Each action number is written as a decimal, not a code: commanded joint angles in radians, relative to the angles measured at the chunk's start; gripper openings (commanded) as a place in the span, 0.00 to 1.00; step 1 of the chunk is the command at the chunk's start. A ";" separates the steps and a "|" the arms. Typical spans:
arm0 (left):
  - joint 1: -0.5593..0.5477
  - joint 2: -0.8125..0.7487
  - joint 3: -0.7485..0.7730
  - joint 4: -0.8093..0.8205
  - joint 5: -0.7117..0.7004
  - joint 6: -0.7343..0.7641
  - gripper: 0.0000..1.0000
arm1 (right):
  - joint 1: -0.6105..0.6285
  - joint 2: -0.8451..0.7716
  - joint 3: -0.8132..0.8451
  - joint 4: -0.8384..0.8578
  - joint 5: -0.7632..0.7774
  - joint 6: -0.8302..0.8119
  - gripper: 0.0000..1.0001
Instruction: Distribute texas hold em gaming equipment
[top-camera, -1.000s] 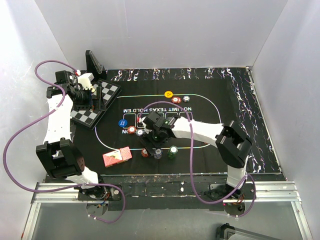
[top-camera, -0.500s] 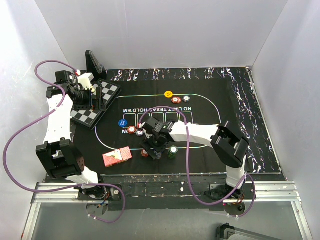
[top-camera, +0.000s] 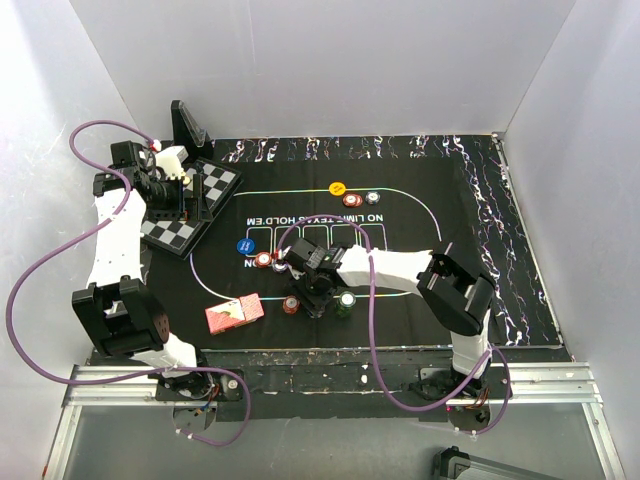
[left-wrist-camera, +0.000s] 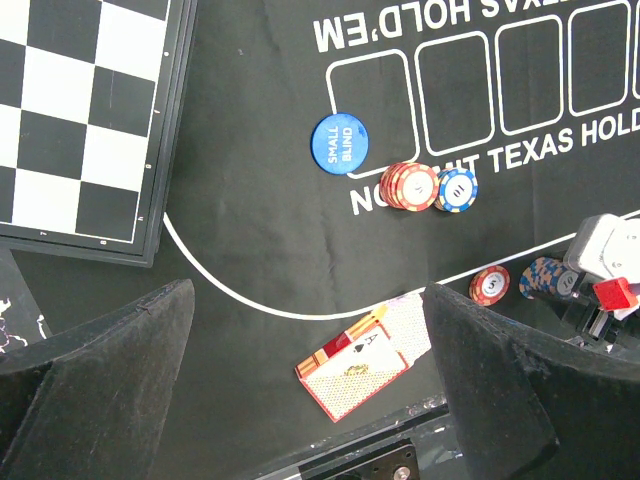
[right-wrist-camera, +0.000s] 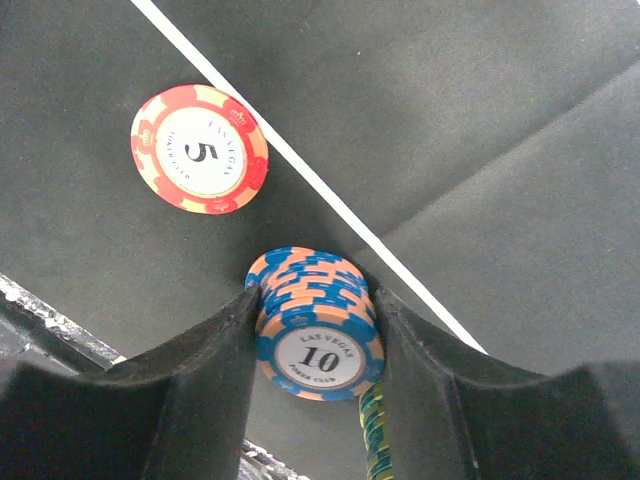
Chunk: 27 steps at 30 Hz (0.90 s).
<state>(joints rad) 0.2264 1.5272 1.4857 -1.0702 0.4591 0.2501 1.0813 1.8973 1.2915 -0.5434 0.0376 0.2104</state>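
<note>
Though red chips (left-wrist-camera: 410, 186) lie out beyond the cards (top-camera: 234, 313), right gripper (right-wrist-camera: 318, 297) clamps the blue stack (right-wrist-camera: 318, 345) just right of them, left gripper (left-wrist-camera: 308, 292) wide, empty; much distribution is already done.

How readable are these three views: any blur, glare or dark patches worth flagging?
Top external: even soft light, no glare, chips too small to read. Left wrist: mat print sharp, left hand's fingers dark and soft. Right wrist: blue chip stack and red chip crisp, right hand's fingers dark.
</note>
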 joint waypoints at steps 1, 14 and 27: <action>0.004 -0.042 0.008 0.000 0.004 -0.002 1.00 | 0.005 -0.047 0.000 0.010 0.025 0.001 0.51; 0.005 -0.041 -0.001 0.006 0.009 0.003 1.00 | 0.006 -0.141 0.075 -0.038 0.041 0.001 0.10; 0.005 -0.041 -0.007 0.012 0.016 0.005 1.00 | -0.294 -0.361 -0.012 -0.116 0.183 0.170 0.01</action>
<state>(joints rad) 0.2264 1.5272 1.4845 -1.0687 0.4599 0.2504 0.9318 1.6558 1.3369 -0.6285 0.1619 0.2768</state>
